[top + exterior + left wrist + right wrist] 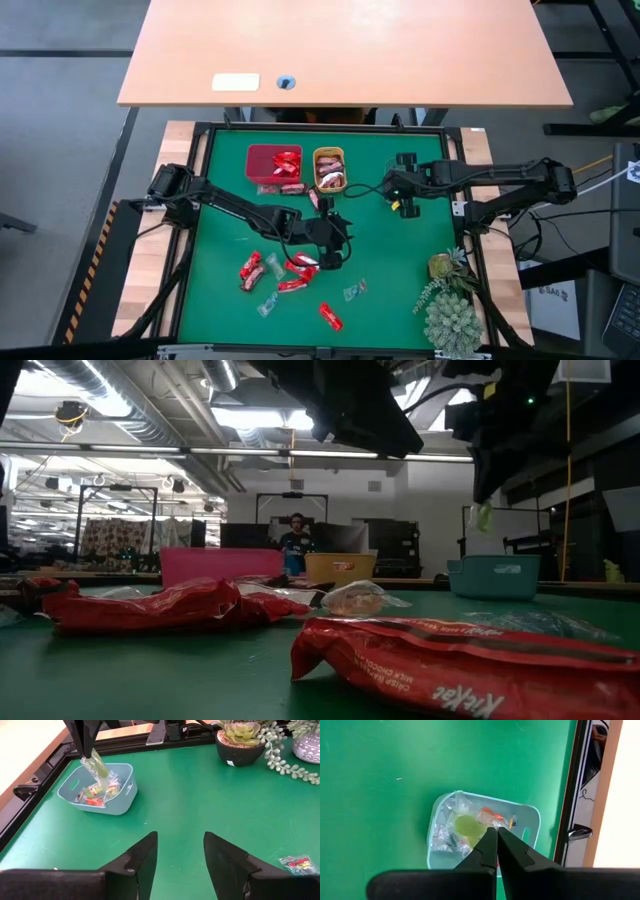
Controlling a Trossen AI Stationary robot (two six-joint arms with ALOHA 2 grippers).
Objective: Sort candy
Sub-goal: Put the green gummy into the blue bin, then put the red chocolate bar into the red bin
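Nearest wrapper: your low view is filled by a shiny red candy bar wrapper [470, 670] lying flat near the green mat's [400, 260] front edge.
Loose candy: more red and clear wrapped sweets [285, 275] lie scattered in the mat's front half, left of centre.
Left gripper: you have the left gripper [333, 252] hovering over bare mat near the centre, fingers [142, 857] parted and empty.
Right gripper: your right gripper [495, 837] pinches a clear greenish wrapped sweet [97, 767], jaws closed, above the pale teal plastic tray [125, 795] towards the mat's back edge.
Other trays: a red tray [270, 160] and an orange tray [330, 165] sit at the back edge, both holding candy.
Risk: if you release off-centre, the dangling sweet may catch the teal rim and fall outside.
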